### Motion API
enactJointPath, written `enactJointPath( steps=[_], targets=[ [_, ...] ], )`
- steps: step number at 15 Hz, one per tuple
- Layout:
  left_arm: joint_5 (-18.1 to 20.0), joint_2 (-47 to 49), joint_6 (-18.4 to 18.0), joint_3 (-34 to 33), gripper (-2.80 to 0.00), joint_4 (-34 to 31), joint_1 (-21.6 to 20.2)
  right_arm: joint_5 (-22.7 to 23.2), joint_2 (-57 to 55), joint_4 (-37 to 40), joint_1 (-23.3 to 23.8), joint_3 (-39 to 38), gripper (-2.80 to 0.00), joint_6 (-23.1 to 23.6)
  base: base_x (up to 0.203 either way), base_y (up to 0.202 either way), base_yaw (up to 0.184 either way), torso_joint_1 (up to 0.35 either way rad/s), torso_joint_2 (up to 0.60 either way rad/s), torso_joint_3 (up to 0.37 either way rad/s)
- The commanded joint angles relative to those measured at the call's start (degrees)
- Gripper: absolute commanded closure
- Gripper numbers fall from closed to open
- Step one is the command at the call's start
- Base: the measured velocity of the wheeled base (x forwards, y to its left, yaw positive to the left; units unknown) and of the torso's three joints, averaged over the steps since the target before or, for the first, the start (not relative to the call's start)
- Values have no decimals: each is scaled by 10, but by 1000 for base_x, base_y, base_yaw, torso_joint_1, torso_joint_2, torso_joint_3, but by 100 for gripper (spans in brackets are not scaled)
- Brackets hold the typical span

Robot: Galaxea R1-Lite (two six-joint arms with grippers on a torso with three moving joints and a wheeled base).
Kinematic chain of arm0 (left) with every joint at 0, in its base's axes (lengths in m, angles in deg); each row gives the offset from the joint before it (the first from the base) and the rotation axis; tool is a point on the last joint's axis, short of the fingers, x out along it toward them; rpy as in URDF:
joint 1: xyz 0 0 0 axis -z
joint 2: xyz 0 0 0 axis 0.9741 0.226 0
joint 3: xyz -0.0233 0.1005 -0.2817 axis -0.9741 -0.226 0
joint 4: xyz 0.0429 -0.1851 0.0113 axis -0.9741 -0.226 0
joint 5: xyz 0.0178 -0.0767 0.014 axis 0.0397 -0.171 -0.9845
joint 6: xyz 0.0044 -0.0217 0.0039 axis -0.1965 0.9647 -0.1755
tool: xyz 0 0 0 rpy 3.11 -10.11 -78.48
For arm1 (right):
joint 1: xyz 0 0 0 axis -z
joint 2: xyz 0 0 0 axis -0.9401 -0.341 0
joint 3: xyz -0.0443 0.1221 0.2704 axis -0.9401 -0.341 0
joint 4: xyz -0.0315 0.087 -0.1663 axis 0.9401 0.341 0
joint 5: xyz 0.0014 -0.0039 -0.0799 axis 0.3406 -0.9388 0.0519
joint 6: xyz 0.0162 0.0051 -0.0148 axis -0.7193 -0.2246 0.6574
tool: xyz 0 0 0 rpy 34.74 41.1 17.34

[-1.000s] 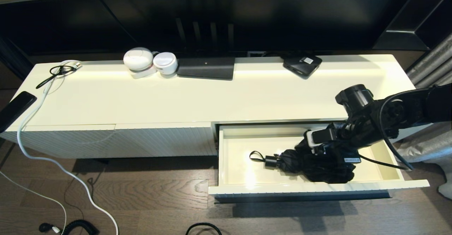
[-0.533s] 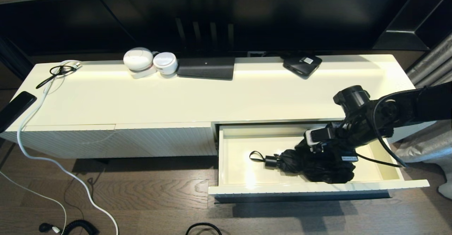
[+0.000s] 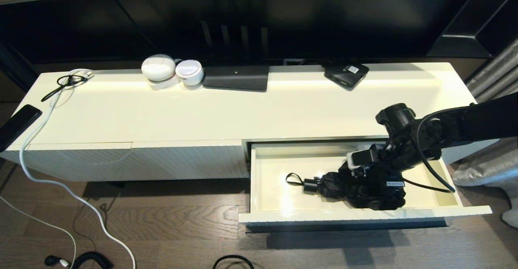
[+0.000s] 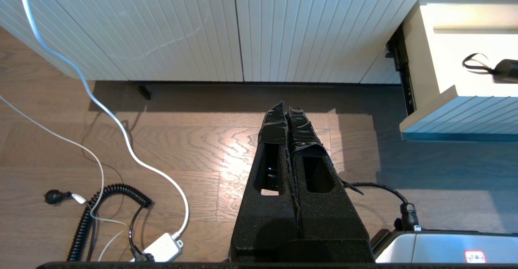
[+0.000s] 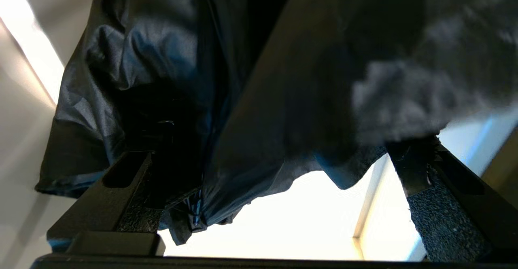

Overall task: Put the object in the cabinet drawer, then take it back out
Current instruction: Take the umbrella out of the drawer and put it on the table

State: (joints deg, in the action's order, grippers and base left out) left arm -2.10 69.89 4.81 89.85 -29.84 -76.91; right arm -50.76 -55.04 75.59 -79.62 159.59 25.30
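The black umbrella (image 3: 366,190) lies in the open cream drawer (image 3: 364,215), rumpled fabric to the right, short handle (image 3: 311,185) and wrist loop (image 3: 293,178) pointing left. My right gripper (image 3: 374,176) is down inside the drawer, right over the fabric. In the right wrist view the right gripper (image 5: 271,164) is open, one finger (image 5: 121,176) on each side of the umbrella fabric (image 5: 170,79), which fills the gap. My left gripper (image 4: 286,109) hangs shut over the wooden floor, left of the drawer's ribbed front (image 4: 457,113); the umbrella handle (image 4: 508,70) shows at that view's edge.
The cabinet top (image 3: 243,111) carries two white round devices (image 3: 172,70), a flat dark box (image 3: 236,77) and a black box with a white label (image 3: 347,75). A closed ribbed panel (image 3: 133,162) lies left of the drawer. Cables (image 3: 81,204) trail over the floor.
My right arm has sunk lower into the drawer, bringing the gripper down onto the umbrella. The umbrella and the drawer have stayed put.
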Motion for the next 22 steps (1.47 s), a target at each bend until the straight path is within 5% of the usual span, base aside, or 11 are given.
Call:
enactJointPath(
  steps=[1,6,7,22],
  targets=[
    [0,0,0,-1,0,0,0,0,-6,1,0,0,-280,4,0,0,0,0,0,0],
    [0,0,0,-1,0,0,0,-1,-14,-4,0,-4,-280,1,0,0,0,0,0,0],
    [0,0,0,-1,0,0,0,-1,-15,-4,0,-5,0,-2,0,0,0,0,0,0],
    [0,0,0,-1,0,0,0,-2,85,-3,0,-68,0,-2,0,0,0,0,0,0]
  ],
)
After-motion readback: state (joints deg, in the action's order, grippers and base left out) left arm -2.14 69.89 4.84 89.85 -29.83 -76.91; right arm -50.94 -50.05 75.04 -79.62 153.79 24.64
